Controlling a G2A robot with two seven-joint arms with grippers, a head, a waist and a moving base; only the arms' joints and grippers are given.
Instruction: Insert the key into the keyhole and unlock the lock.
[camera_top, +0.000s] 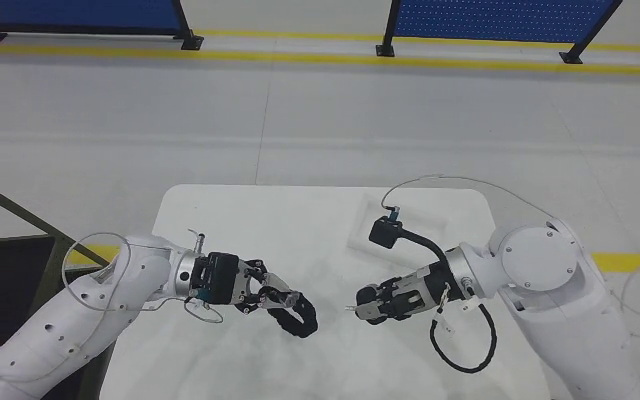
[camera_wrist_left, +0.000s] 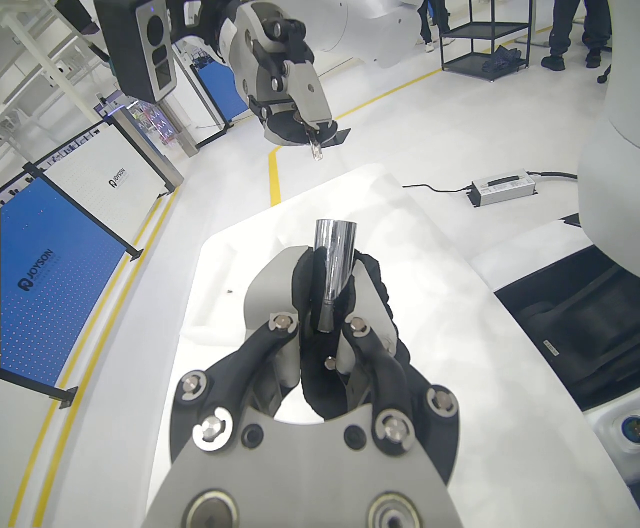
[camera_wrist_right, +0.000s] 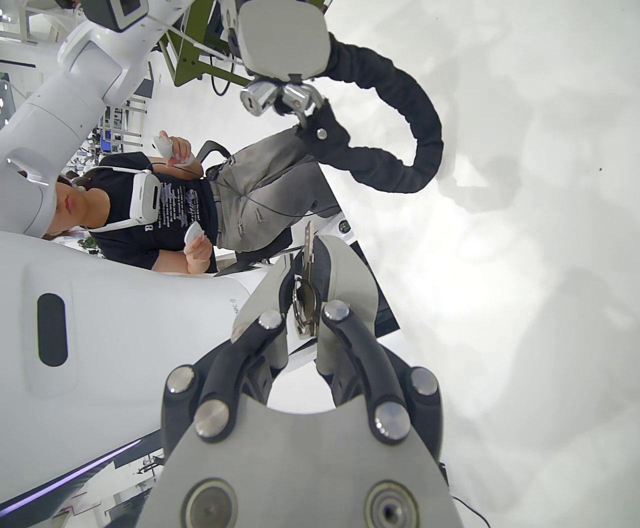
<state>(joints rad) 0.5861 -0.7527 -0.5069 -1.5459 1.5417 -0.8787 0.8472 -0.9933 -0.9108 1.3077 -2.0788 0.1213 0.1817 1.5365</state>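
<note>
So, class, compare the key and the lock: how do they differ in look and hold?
The lock is a thick chrome cylinder with a black-sleeved cable loop; the key is a thin flat blade. The left gripper clamps the lock; the right gripper pinches the key. Shared: both are metal, gripped, facing each other with a gap, key not yet inserted.

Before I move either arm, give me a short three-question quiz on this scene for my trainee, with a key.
1. Which pincer holds the key?
2. The left pincer is shut on: A) the lock B) a screwdriver C) nothing.
3. True or false: the key is outside the keyhole, with a gap between them.
Key: 1 the right pincer; 2 A; 3 true.
</note>
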